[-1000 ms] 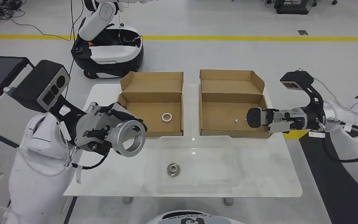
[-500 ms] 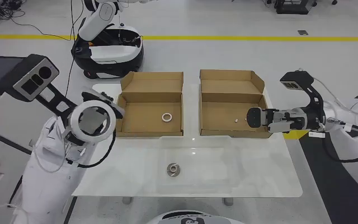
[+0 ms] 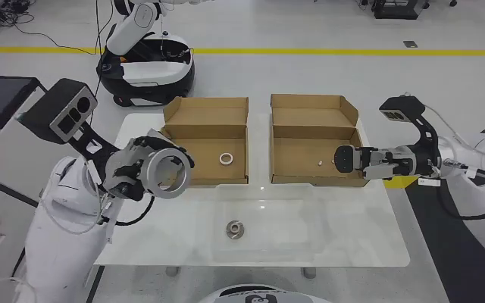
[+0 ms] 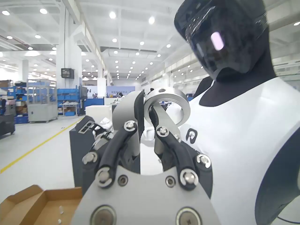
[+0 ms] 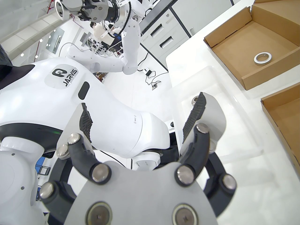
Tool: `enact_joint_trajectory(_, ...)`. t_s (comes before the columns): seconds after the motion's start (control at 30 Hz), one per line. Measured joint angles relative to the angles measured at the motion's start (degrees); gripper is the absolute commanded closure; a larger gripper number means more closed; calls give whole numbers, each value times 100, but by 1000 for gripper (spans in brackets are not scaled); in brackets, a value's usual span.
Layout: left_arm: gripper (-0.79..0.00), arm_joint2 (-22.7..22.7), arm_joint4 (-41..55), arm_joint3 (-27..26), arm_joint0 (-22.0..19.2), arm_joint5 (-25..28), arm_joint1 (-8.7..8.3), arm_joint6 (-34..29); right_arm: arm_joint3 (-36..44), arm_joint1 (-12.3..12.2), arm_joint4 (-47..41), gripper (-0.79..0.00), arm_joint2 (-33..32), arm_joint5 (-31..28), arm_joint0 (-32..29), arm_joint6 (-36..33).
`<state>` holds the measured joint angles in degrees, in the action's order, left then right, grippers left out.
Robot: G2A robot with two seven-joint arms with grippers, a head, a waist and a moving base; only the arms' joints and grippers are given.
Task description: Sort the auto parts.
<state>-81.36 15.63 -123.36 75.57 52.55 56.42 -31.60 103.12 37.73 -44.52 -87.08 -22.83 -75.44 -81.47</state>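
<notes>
the left tool (image 4: 145, 112) was clenched on a large metal ring (image 4: 173, 93), one finger through its bore and one outside. it held the ring in the air just off the outer side of the left box (image 3: 193, 155). over the last second the wrist had swung the ring away from that box and partway back, turning its open face. that looked like an inspection, not a drop, so the ring was not yet sorted. a smaller ring (image 3: 226, 159) lay inside the left box, which seemed the likely home. the right tool (image 5: 140, 111) hung released and unmoved beyond the neighbouring box (image 3: 303, 155). a flanged part (image 3: 236, 229) waited on the table (image 3: 356, 235) in front of the left box.
</notes>
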Motion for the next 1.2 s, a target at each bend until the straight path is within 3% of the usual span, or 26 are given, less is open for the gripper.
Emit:
enact_joint_trajectory(0.2,0,-17,-356,-65,43,-154,5,-70,0,0,0,-785,0,0,0,0)
enact_joint_trajectory(0.4,0,150,283,-5,61,38,39,270,0,0,0,-785,0,0,0,0)
enact_joint_trajectory(0.63,0,249,699,25,1,163,48,172,0,0,0,-785,0,0,0,0)
enact_joint_trajectory(1.2,0,261,719,24,-2,175,48,169,0,0,0,-785,0,0,0,0)
